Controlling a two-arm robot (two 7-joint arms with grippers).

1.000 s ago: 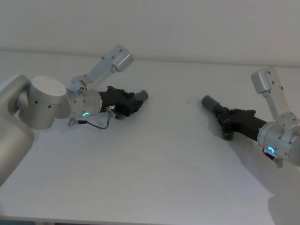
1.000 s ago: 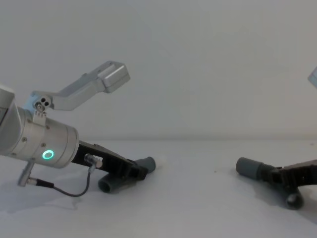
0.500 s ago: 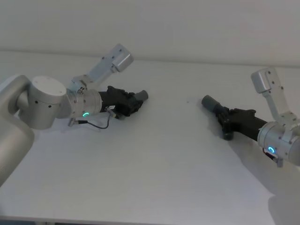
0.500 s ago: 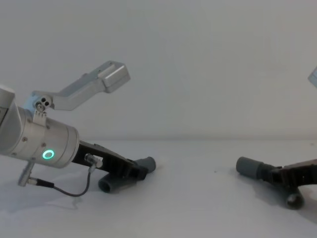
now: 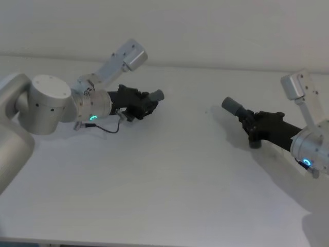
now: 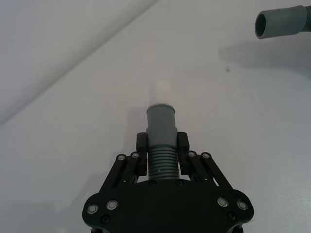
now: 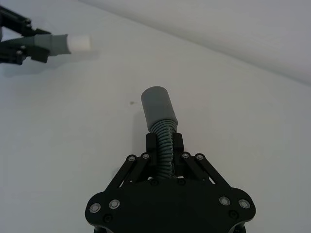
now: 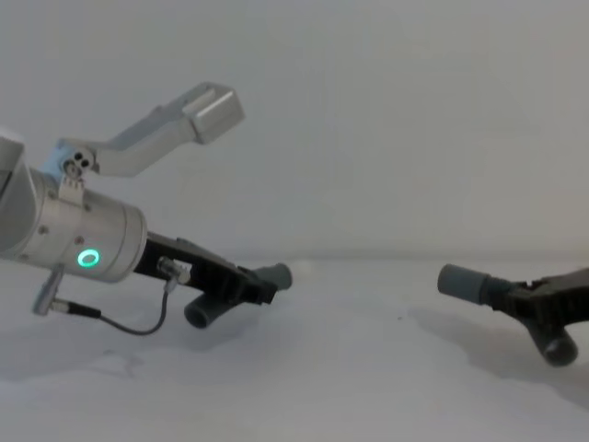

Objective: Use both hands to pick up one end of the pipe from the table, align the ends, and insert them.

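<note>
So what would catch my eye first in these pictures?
Two black grippers point at each other from opposite sides of a white table, with a wide gap between them. The left gripper clamps a corrugated grey hose piece with a white tube sticking out. The right gripper clamps a second hose piece ending in a hollow grey cuff.

The head camera looks steeply down from the near side over the whole table (image 5: 169, 180). The chest camera sits low, facing across it to the far wall (image 8: 368, 110). Each wrist camera sits close behind its gripper: the one on the left gripper (image 6: 162, 141) catches the right pipe piece (image 6: 282, 23) far off, that on the right gripper (image 7: 164, 143) the left pipe piece (image 7: 51, 44).
</note>
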